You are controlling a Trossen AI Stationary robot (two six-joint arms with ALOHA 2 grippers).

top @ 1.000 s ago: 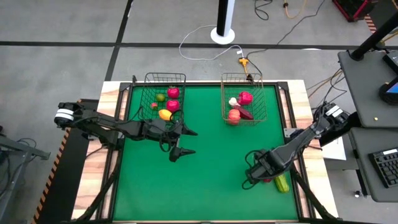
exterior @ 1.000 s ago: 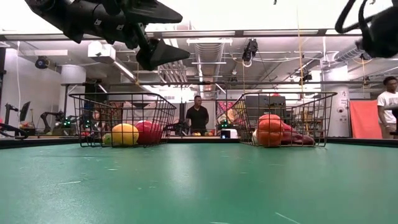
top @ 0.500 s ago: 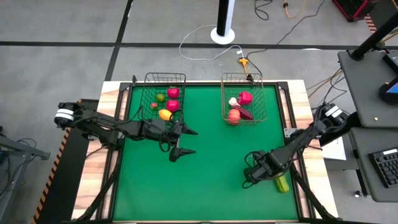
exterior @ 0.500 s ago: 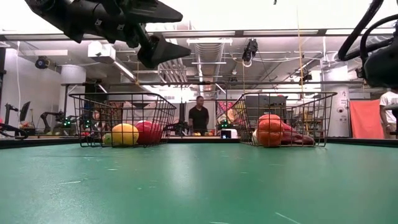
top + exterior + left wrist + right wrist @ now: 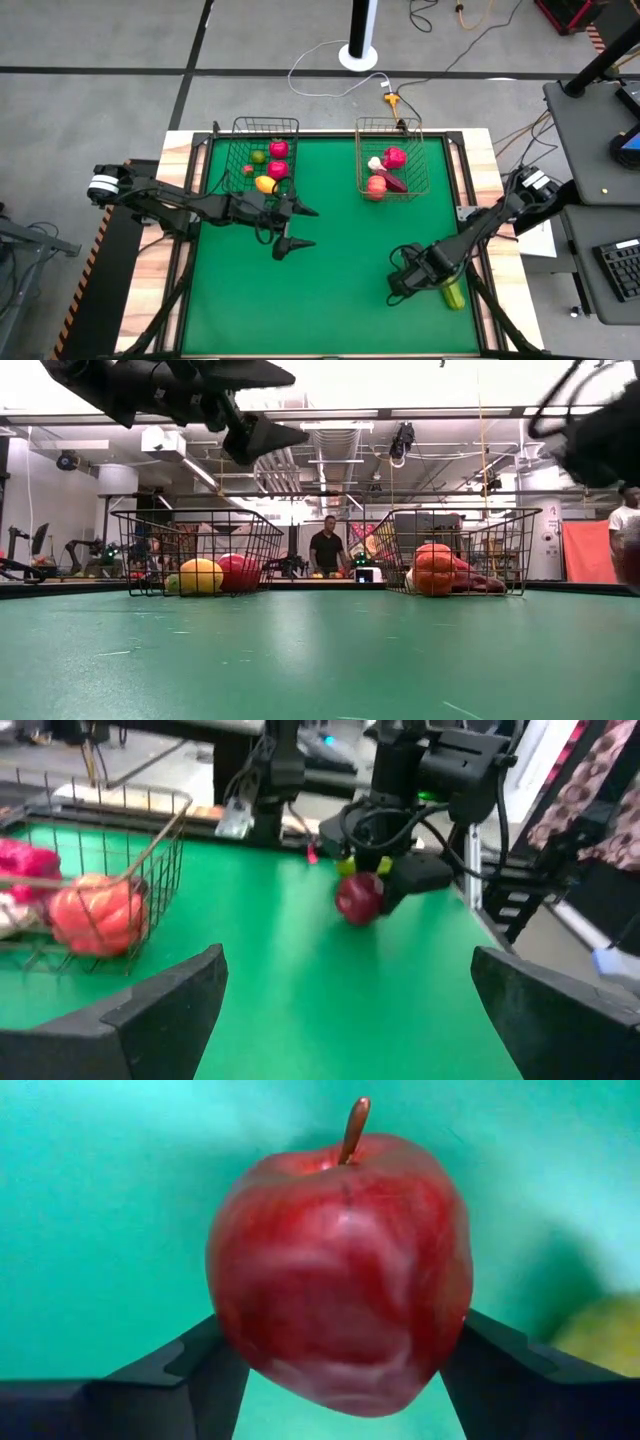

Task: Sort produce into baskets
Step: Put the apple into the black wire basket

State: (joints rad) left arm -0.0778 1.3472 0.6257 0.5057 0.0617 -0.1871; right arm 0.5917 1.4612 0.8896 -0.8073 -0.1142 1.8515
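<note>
Right wrist view: your right gripper (image 5: 335, 1370) pinches the apple (image 5: 340, 1270) at its widest; smooth, light, rigid—likely slippery, beside the green vegetable (image 5: 454, 294).

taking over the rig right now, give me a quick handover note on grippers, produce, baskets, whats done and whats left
Right gripper: at the table's near right, fingers on either side of a red toy apple with a brown stem, touching it.
Left gripper: open, empty, raised above the mat beside the black wire basket.
Done: black wire basket holds a yellow piece, three red ones and a green one; copper-brown wire basket holds red, orange, white and dark red pieces.
Left: basket the apple, then the green vegetable lying beside the right gripper.
</note>
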